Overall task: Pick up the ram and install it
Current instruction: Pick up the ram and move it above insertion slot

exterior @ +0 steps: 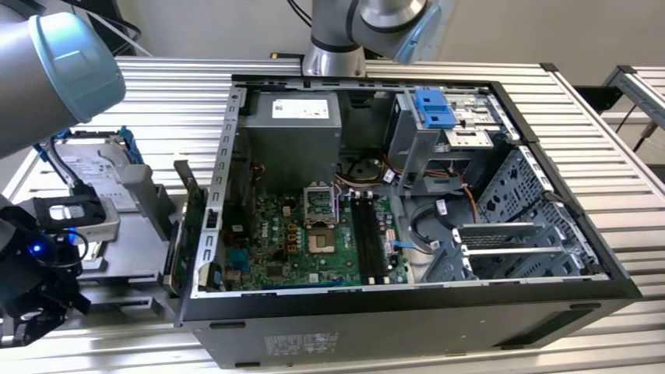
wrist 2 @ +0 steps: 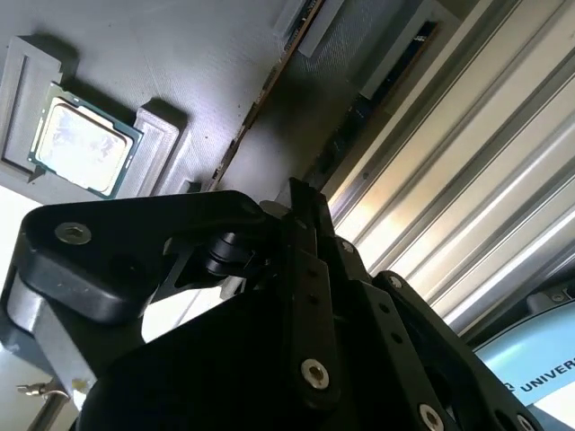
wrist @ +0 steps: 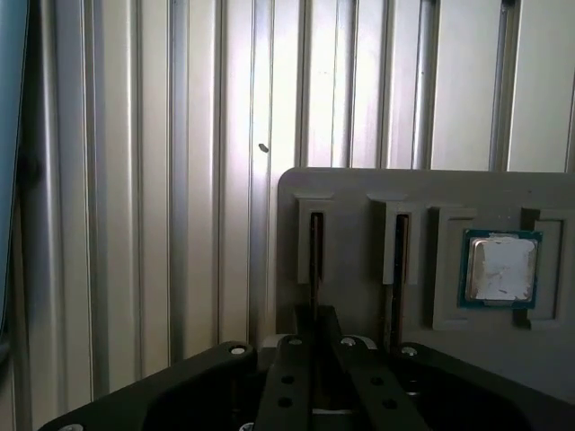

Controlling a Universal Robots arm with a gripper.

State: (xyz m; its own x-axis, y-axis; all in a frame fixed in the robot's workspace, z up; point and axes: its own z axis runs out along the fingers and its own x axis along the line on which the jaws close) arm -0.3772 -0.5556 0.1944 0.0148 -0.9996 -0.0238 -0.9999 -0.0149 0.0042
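The ram point(wrist: 316, 251) stands on edge in a slot of a grey holder point(wrist: 359, 189), thin and dark. In the second wrist view the ram point(wrist 2: 260, 99) shows as a long narrow edge running down to my fingertips. My gripper point(wrist: 316, 314) is lined up over the middle of this stick. Its fingers are drawn close together around the board, which still sits in its slot. The part of the stick between the fingers is hidden. In the exterior view my gripper point(exterior: 36, 308) is low at the exterior view's left, beside the open computer case point(exterior: 416, 327).
A second stick point(wrist: 398, 256) fills the neighbouring slot, and a square silver processor point(wrist: 500, 267) lies in a recess of the same holder. A hard drive point(exterior: 89, 175) rests behind the holder. The motherboard point(exterior: 301, 241) in the case has black memory slots point(exterior: 366, 230). The table is ribbed metal.
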